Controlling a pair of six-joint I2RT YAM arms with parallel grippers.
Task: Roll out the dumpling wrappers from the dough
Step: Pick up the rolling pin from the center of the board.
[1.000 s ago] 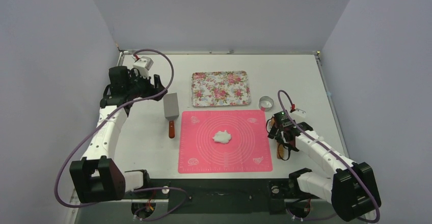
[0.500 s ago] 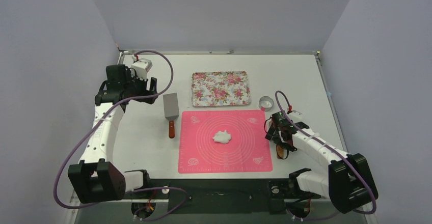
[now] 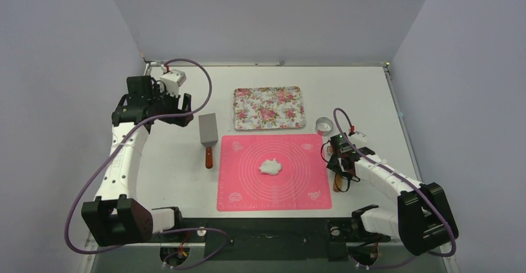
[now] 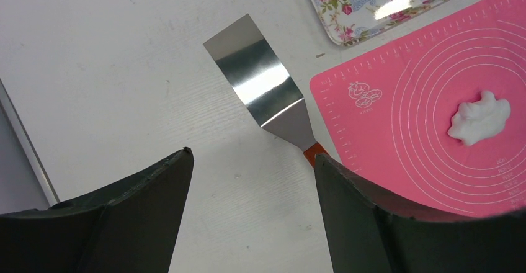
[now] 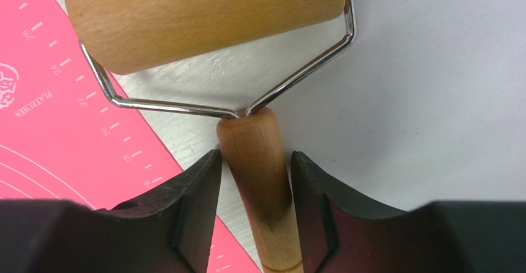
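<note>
Centrally, the dough (image 3: 270,167) lies as a ragged white lump in the middle of the pink silicone mat (image 3: 248,192), inside its printed rings, with neither arm touching it; the right gripper (image 5: 255,156) is down at the table (image 3: 173,161) just off the mat's right edge, its fingers (image 5: 198,205) roughly half parted and set either side of the wooden handle (image 5: 263,186) of a small rolling pin, the pads just beside or touching the wood, though whether they actually pinch it cannot be told; the pin's drum (image 5: 205,18) lies crosswise ahead of the fingers in its wire yoke, one end at the mat's border; the left gripper (image 4: 252,155) hangs above bare table at the far left with its fingers spread fully wide and nothing between them; below it a metal spatula (image 4: 257,80) rests flat beside the mat's left edge; a floral tray (image 3: 269,107) sits beyond the mat, and a metal ring cutter (image 3: 324,125) stands near the tray's right end.
</note>
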